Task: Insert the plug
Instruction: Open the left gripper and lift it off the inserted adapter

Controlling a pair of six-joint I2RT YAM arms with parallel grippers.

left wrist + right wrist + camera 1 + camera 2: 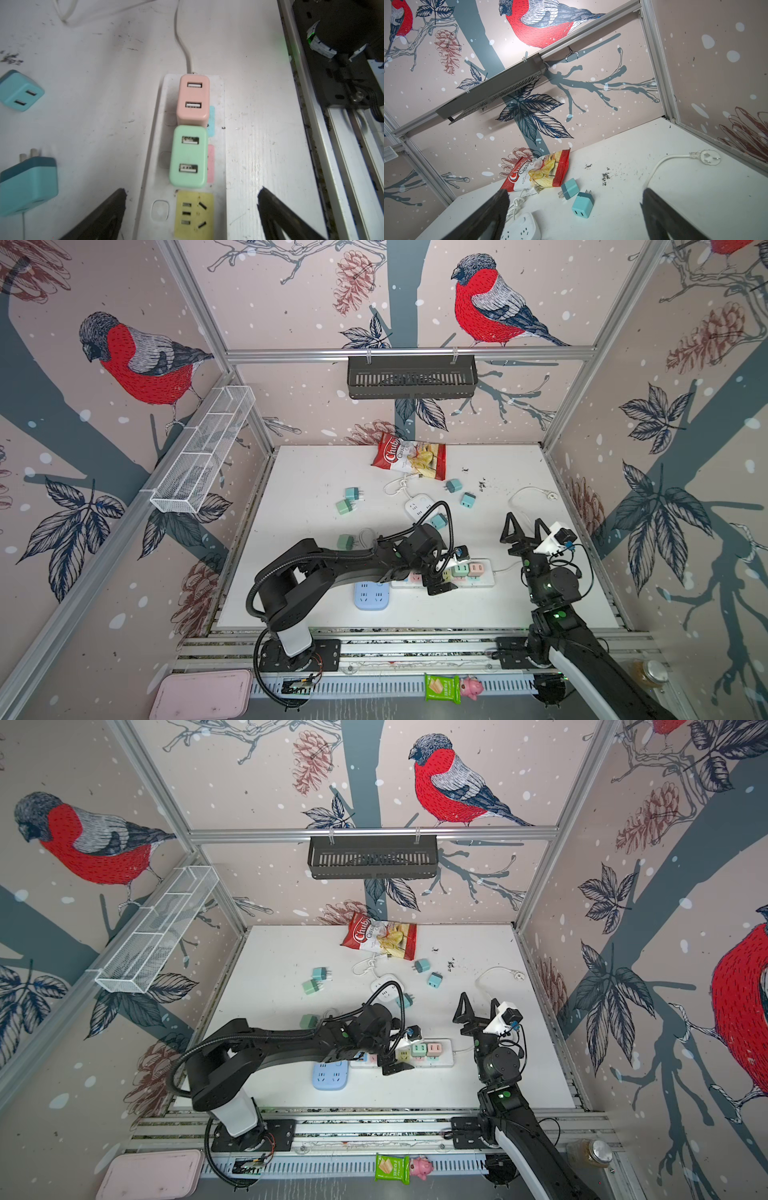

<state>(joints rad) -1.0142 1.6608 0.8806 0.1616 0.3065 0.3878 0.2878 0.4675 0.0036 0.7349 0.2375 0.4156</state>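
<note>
Green plug (189,156) stands just beyond spread fingers (110,212).

Clock from table (311,510) centre.
- Chip bag (399,456) at 12, against the back edge.
- Small strip (417,506) just at the bag's 6.
- Right charger pair (454,486) at 1.
- Cord plug (550,494) at 2.
- Left charger pair (352,492) at 10.
- Single charger (345,541) at 8.
- Long strip (485,577) at 5.
- Seated chargers (475,568) side by side on the long strip's 3 o'clock end.
- Square strip (372,597) at 7, just beside the long strip.

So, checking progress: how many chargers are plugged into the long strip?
2: pink charger at the cord end, green charger beside it. More may hide under the left arm.
</note>
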